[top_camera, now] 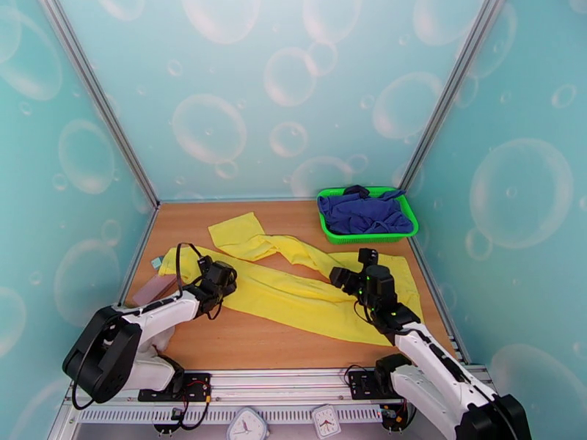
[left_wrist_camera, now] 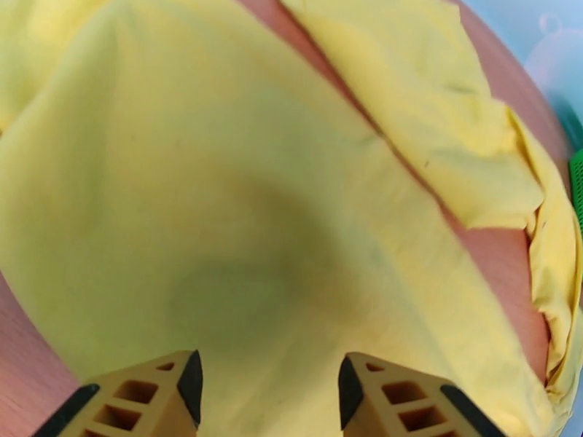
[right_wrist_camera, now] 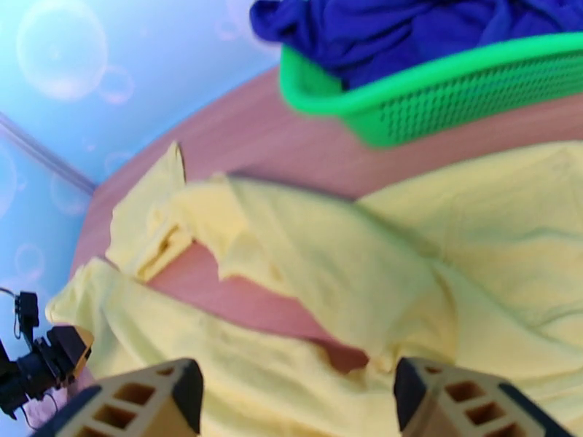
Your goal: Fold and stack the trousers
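The bright yellow trousers [top_camera: 293,291] lie spread across the wooden table, with the two legs reaching left and the wide waist part at the right. One leg [top_camera: 238,236] bends toward the back. My left gripper [top_camera: 226,277] hovers over the nearer leg [left_wrist_camera: 218,213]. Its orange fingers [left_wrist_camera: 182,380] stand apart with nothing between them, so it is open. My right gripper [top_camera: 341,276] is over the crotch area [right_wrist_camera: 328,285]. It is open too, wide, and its fingers [right_wrist_camera: 430,395] hold nothing.
A green basket [top_camera: 332,232] at the back right holds a dark blue garment [top_camera: 363,213]; both also appear at the top of the right wrist view, basket [right_wrist_camera: 437,96] and garment [right_wrist_camera: 408,23]. A small pale cloth [top_camera: 152,289] lies at the table's left edge. Walls enclose three sides.
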You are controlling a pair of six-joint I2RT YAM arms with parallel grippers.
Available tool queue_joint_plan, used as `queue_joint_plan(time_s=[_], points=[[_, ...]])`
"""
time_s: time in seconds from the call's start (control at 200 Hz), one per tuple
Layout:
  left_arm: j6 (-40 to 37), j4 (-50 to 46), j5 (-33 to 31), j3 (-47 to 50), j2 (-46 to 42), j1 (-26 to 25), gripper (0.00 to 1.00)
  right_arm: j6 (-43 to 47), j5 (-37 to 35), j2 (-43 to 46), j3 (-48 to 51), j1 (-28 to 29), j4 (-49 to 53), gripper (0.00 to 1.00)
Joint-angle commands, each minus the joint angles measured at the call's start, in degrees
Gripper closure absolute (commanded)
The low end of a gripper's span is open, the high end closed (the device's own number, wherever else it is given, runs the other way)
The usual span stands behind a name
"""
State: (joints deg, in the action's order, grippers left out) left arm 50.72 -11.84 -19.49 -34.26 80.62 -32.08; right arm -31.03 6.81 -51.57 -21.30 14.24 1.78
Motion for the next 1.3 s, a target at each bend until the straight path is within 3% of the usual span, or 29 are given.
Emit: queue_joint_plan(time_s=[0.0, 0.13, 0.205, 0.255, 0.42, 0.58, 0.67, 0.735, 0.9, 0.96, 1.025, 1.14, 1.205, 1.295], points=[[3.6, -4.7, -1.5, -0.7, 2.3, -2.9, 0.46, -2.7, 1.9, -1.9, 2.8, 0.4, -2.3, 0.26], [5.1, -4.2, -0.4, 0.0, 5.3, -5.2, 0.49, -2.5, 1.7, -2.0, 3.2, 0.5, -2.1, 0.26], [5.2, -3.8, 1.6, -0.1, 8.0, -5.9, 0.56, -2.4, 0.9, -1.6, 3.2, 0.4, -1.7, 0.25], [5.1, -4.7, 2.1, -0.8, 9.4, -7.3, 0.68, -2.4, -0.4, -1.4, 3.1, -0.3, -0.9, 0.25], [5.5, -11.6, 3.1, -5.1, 10.2, -15.1, 0.84, -3.2, 3.3, -2.6, 5.5, -9.5, -3.4, 0.24], [7.2, -11.6, 10.5, -5.1, 7.3, -21.3, 0.81, -1.2, 5.8, -6.2, 5.0, -18.0, -3.4, 0.23], [6.1, -7.4, 14.6, -4.3, 4.3, -22.9, 0.73, -1.0, 6.0, -6.1, 5.2, -18.7, -4.2, 0.23], [4.5, -6.5, 13.7, -4.7, 1.3, -22.7, 0.69, -0.9, 5.7, -5.5, 5.2, -18.5, -4.0, 0.23], [5.4, -16.1, -4.5, -6.5, -7.9, -18.6, 0.6, -0.1, 4.2, -2.7, 4.3, -17.5, -0.3, 0.23], [3.3, -17.0, -7.0, -6.0, -9.6, -13.2, 0.59, -0.8, 4.8, -2.2, 4.1, -16.9, 1.6, 0.23], [-1.1, -13.1, -4.1, -3.9, -10.1, -5.5, 0.58, -2.5, 4.9, -1.2, 4.7, -15.0, 2.2, 0.23], [-7.7, -0.9, 7.2, -0.1, -6.9, 7.3, 0.58, -5.9, 4.4, -2.4, 4.6, -12.1, 2.3, 0.23], [-9.1, 2.5, 10.3, 0.1, -2.8, 11.1, 0.58, -7.2, 6.6, -5.7, 4.1, -12.3, 1.8, 0.23], [-8.7, 2.8, 9.4, 0.0, 1.9, 13.2, 0.58, -7.8, 6.1, -9.9, 3.9, -13.5, 1.9, 0.23]])
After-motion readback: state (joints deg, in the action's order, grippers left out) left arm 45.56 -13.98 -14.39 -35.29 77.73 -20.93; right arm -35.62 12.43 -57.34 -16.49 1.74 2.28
